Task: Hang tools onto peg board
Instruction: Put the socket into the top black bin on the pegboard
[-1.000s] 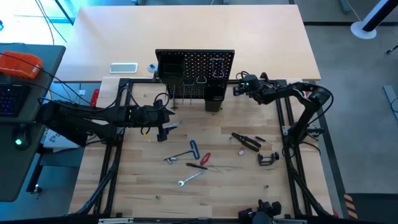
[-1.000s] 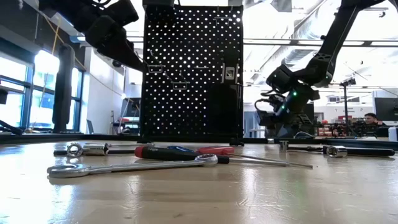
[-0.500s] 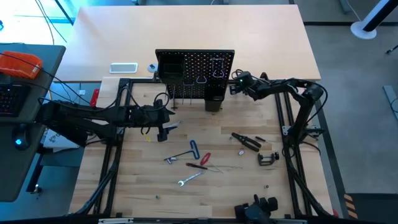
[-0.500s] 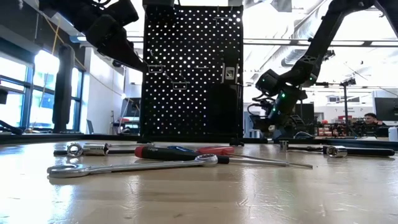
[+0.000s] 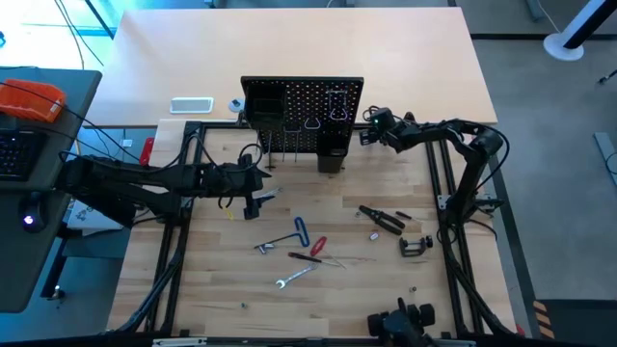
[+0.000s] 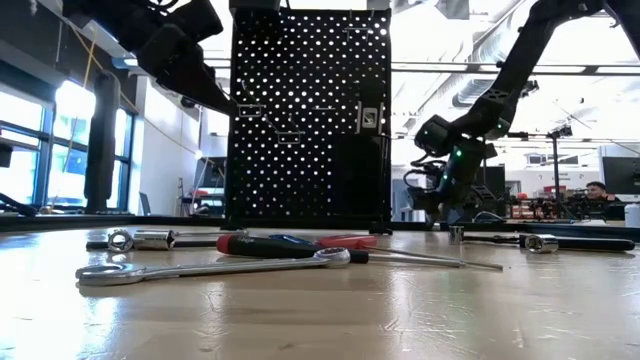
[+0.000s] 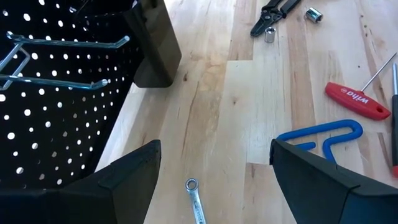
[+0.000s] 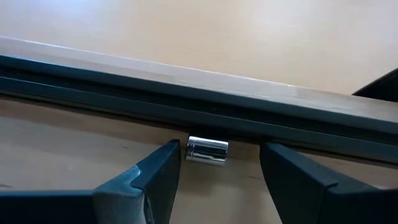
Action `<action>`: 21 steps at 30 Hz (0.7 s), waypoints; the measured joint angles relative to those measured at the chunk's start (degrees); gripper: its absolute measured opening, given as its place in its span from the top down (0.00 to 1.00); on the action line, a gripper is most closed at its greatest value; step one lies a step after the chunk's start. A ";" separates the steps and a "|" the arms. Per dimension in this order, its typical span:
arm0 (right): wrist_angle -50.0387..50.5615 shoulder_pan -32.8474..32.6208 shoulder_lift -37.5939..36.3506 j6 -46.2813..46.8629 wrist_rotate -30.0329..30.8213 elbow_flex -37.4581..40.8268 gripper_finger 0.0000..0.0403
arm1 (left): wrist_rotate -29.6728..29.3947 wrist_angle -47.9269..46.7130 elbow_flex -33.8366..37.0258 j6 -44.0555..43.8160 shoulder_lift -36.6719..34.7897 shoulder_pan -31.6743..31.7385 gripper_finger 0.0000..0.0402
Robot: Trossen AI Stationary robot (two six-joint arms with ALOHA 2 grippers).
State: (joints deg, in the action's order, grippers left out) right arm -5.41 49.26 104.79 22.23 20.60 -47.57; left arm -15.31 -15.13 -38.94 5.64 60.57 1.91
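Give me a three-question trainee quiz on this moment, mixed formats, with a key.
1. True or false: the right hand grips a wrench.
2. The small shiny steel socket lies: A) against the dark frame rail, B) in a bin, C) on a hook.
3. Fill in: the open left hand hovers beside the upright black perforated peg board, above a slim silver ____ lying on the table.

Key: 1 false, it is open and empty; 2 A; 3 wrench.
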 joint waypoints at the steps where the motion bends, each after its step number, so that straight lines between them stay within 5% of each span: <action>1: 0.04 0.17 0.00 0.04 -0.28 -0.05 0.47 | -0.02 0.00 0.00 0.03 0.00 0.00 0.27; 12: 0.00 0.28 0.00 0.01 -0.54 -0.05 0.49 | 0.00 1.53 0.00 0.53 0.00 0.00 0.27; 21: 0.27 0.71 0.11 -0.50 0.45 -0.05 0.73 | 0.20 1.46 0.00 0.44 0.00 0.00 0.27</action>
State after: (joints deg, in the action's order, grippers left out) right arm -5.13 49.97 104.90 21.73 21.05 -47.62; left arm -15.11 -13.67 -38.94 6.09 60.58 1.91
